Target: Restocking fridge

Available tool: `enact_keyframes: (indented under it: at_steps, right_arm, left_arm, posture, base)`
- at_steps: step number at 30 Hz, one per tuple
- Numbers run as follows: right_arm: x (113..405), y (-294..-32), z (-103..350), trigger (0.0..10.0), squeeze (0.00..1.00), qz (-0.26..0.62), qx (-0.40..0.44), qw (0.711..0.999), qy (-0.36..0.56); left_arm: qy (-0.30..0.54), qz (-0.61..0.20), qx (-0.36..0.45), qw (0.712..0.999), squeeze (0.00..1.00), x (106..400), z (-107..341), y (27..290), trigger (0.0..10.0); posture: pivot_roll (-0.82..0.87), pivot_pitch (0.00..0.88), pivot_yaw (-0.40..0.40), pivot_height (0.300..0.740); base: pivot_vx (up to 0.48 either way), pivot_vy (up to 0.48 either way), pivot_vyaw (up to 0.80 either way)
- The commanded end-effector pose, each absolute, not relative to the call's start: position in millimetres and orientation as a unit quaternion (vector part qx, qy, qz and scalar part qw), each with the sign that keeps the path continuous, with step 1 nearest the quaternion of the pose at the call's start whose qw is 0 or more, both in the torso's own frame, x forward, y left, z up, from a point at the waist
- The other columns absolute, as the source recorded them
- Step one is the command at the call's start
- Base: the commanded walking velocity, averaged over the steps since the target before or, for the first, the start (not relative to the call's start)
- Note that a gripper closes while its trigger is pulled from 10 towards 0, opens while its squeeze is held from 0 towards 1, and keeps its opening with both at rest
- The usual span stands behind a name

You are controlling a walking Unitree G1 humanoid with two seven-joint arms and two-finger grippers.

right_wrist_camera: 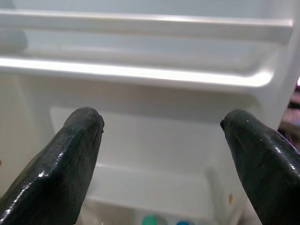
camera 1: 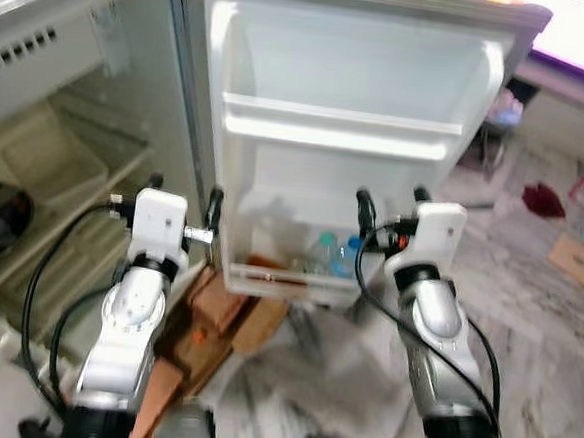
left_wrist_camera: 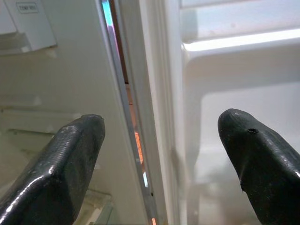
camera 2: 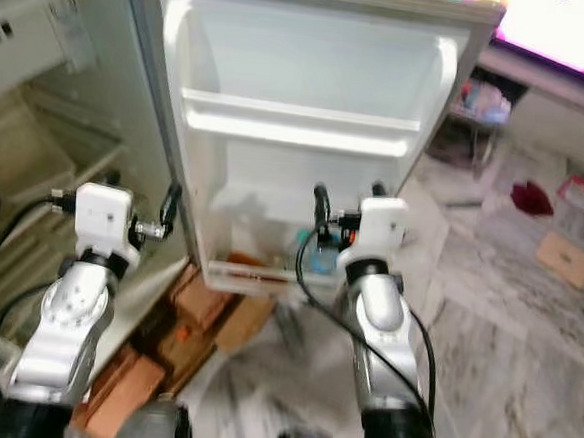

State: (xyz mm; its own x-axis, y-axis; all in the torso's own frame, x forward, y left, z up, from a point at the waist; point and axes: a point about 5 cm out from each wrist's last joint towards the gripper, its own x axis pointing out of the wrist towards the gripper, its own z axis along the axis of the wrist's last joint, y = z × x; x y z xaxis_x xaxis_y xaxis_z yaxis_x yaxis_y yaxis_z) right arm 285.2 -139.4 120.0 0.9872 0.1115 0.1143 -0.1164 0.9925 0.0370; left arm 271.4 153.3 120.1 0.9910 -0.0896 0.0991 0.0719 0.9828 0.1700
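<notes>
The fridge door (camera 1: 353, 63) stands open in front of me, white inside. Its upper shelf (camera 1: 343, 132) holds nothing I can see. The bottom door shelf (camera 1: 288, 277) carries two clear bottles (camera 1: 324, 253) with teal and blue caps, and something orange-brown beside them. My left gripper (camera 1: 184, 193) is raised at the hinge edge between door and cabinet, open and holding nothing. My right gripper (camera 1: 392, 198) is raised before the door's right half, just above the bottles, also open and holding nothing. In the right wrist view the caps (right_wrist_camera: 150, 219) peek out far below the fingers (right_wrist_camera: 70, 159).
The fridge cabinet (camera 1: 63, 193) lies to my left with pale shelves and drawers. Cardboard boxes (camera 1: 215, 319) sit on the floor under the door. Marble floor (camera 1: 545, 327) stretches to the right, with a red item (camera 1: 542, 199), a cardboard piece (camera 1: 576, 259) and clutter by the wall.
</notes>
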Motion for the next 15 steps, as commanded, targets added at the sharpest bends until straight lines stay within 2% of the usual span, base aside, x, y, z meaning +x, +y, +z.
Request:
enact_keyframes:
  at_steps: [1,4,6,15]
  right_arm:
    - [279.6,-149.1,106.7,10.0,0.00,0.033,0.029,0.999,-0.023]
    - [276.2,-147.2,102.8,10.0,0.00,0.042,0.025,0.999,-0.019]
    - [276.0,-146.8,103.4,10.0,0.00,0.045,0.016,0.999,-0.024]
    - [274.2,-149.5,101.3,10.0,0.00,0.048,0.007,0.999,-0.018]
  left_arm:
    - [-0.035,-0.042,0.092,0.994,0.00,266.3,110.0,152.8,10.0]
    - [-0.034,-0.044,0.095,0.994,0.00,265.5,108.1,153.4,10.0]
    - [-0.035,-0.044,0.093,0.994,0.00,266.6,109.2,153.7,10.0]
    - [-0.045,-0.039,0.094,0.994,0.00,270.7,113.6,155.1,10.0]
  posture:
    - [0.05,0.007,-0.090,0.740]
    - [0.05,0.008,-0.091,0.740]
    - [0.05,0.013,-0.090,0.740]
    - [0.04,0.031,-0.092,0.740]
  base:
    - [0.000,0.000,0.00]
    - [0.000,0.000,0.00]
    - [0.000,-0.274,0.00]
    - [0.000,-0.480,0.00]
